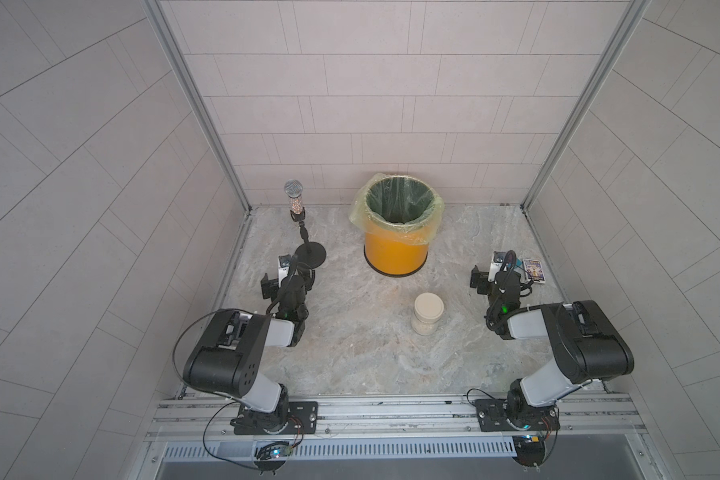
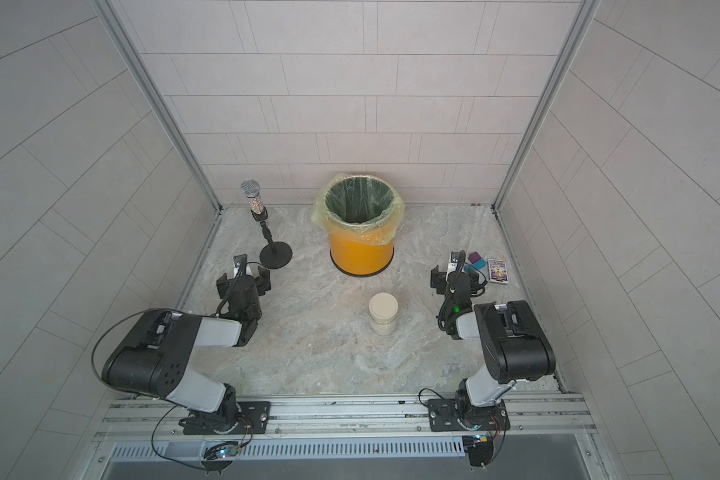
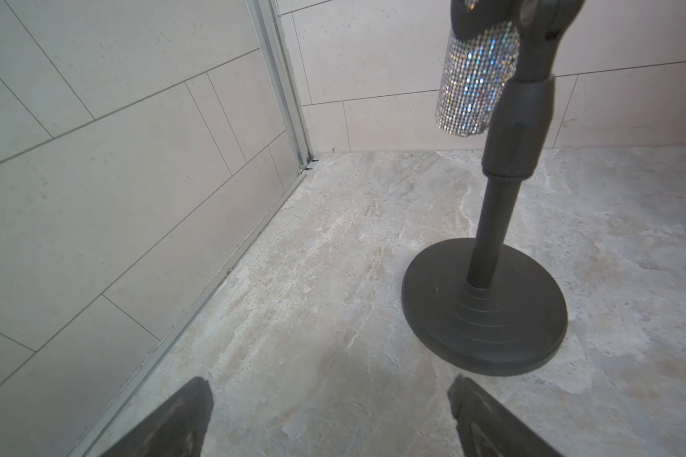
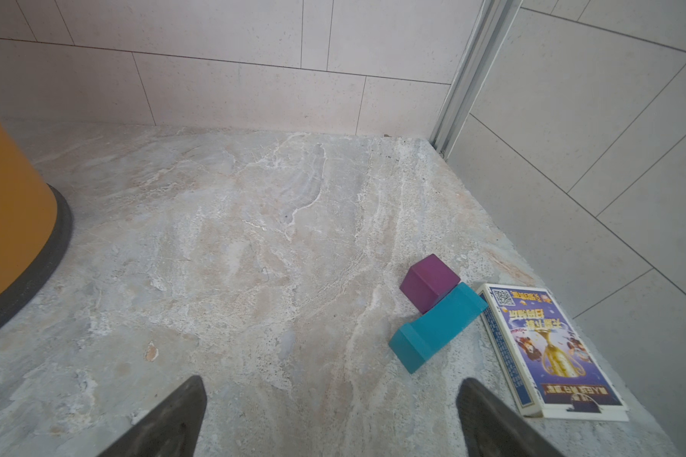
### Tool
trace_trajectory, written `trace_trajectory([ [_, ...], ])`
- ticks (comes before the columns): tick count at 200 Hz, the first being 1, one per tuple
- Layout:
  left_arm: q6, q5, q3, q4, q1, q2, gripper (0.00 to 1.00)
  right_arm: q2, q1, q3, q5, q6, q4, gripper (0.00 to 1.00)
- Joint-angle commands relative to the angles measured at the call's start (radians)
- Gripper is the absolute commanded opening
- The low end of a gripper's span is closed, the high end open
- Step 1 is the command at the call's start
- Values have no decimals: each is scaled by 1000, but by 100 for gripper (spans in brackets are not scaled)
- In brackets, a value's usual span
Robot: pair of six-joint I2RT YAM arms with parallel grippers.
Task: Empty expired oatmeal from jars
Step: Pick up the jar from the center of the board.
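Note:
The jar (image 1: 428,313) (image 2: 383,312) is small and clear and stands upright mid-table in both top views. A round cream lid (image 1: 428,306) sits on it. Pale oatmeal (image 1: 424,328) (image 2: 382,327) shows through the glass near its base. My left gripper (image 1: 287,279) (image 2: 244,279) (image 3: 329,383) hangs open to the jar's left, well apart from it, with nothing between its fingers. Open too, and holding nothing, my right gripper (image 1: 500,276) (image 2: 458,276) (image 4: 332,383) is off to the jar's right. Neither wrist view shows the jar.
An orange bin (image 1: 395,249) (image 2: 360,253) (image 4: 9,205) with a yellowish liner stands behind the jar. A glittery microphone (image 1: 294,195) on a black stand (image 1: 310,255) (image 3: 484,308) is just ahead of the left gripper. A purple cube (image 4: 428,283), teal block (image 4: 436,328) and card box (image 1: 533,270) (image 4: 547,348) lie by the right gripper.

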Motion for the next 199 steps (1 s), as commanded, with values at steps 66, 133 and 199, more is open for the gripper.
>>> trace_trajectory([
  [66, -255, 168, 316, -760, -34, -279, 100, -192, -2, 88, -156, -29, -326, 100],
  [133, -421, 487, 373, -931, -144, -490, 100, -525, -3, 223, -322, -328, -691, 99],
  [199, -325, 418, 334, -993, -526, -552, 100, -452, -1, 882, -539, -477, -1728, 100],
])
